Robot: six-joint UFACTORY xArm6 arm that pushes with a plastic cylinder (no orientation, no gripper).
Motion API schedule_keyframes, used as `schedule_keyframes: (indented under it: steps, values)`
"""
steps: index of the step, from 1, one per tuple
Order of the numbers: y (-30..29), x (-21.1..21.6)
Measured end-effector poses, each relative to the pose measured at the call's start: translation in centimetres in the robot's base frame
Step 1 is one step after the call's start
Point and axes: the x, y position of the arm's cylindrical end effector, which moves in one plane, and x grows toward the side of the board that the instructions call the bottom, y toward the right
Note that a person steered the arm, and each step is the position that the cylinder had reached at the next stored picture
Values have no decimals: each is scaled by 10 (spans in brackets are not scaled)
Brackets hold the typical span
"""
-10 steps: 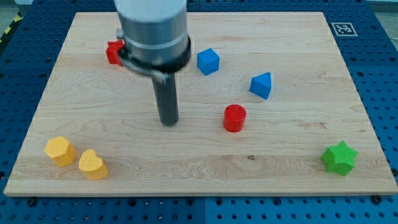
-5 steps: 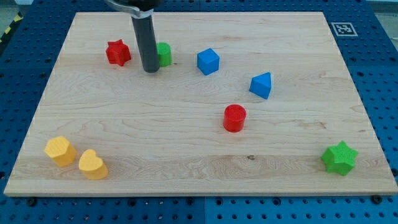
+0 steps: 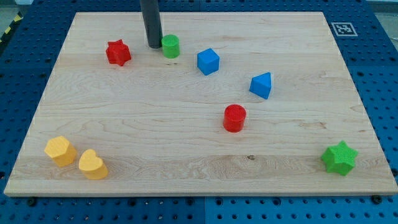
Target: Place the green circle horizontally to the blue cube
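The green circle (image 3: 170,46) is a small green cylinder near the view's top, left of centre. The blue cube (image 3: 208,61) stands to its right and a little lower, with a gap between them. My tip (image 3: 153,45) is at the end of the dark rod, just left of the green circle, touching or almost touching its left side.
A red star (image 3: 117,52) lies left of my tip. A blue triangular block (image 3: 262,85) and a red cylinder (image 3: 234,117) lie right of centre. A green star (image 3: 339,157) sits at the bottom right. Two yellow blocks (image 3: 60,150) (image 3: 92,165) sit at the bottom left on the wooden board (image 3: 124,124).
The rod has moved from the board's middle up toward the view's top. The green circle has shifted slightly right and up.
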Motion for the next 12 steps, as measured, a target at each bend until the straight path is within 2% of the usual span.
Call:
schedule_keyframes:
  steps: [2,3,5,7,10,12]
  values:
    - [1,8]
    - [-10,25]
    - [-3,22]
    - [39,18]
    - [137,-20]
    - [157,-25]
